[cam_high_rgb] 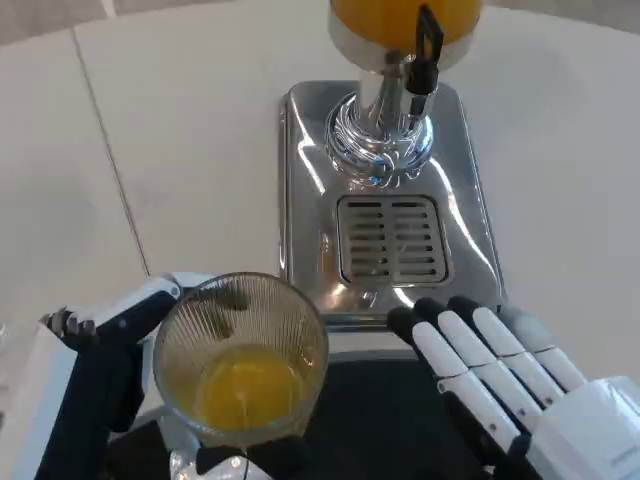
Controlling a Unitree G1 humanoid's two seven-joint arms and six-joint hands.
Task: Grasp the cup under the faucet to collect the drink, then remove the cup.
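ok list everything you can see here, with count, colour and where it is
drink dispenser: one, silver base and column with an orange-filled tank at the top edge, black tap handle, centre top
drip grate: one, silver slotted, set in the dispenser base below the tap
cup: one, clear ribbed glass with orange drink in the bottom, lower left, off the grate
table: one, white, under everything
left hand: one, white and black, gripping the cup at lower left
right hand: one, white and black, fingers out straight, lower right, beside the dispenser base
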